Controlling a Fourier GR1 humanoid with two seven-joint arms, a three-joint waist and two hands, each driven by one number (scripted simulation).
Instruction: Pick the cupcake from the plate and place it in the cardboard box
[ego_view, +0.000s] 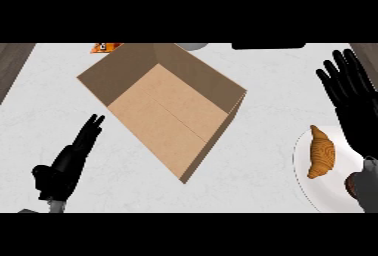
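An open cardboard box (166, 107) lies tilted in the middle of the counter, and nothing shows inside it. A white plate (316, 192) sits at the lower right with a golden croissant (321, 152) on it. At the plate's right edge a dark brown rounded thing (356, 186), possibly the cupcake, is partly hidden behind my right wrist. My right hand (356, 110) is open above the plate's far side, fingers straight and pointing away, touching nothing. My left hand (68, 162) is open at the lower left, left of the box.
At the counter's far edge there are an orange item (105, 47), a grey round object (193, 46) and a black object (269, 46). Dark strips border the counter at the left and right.
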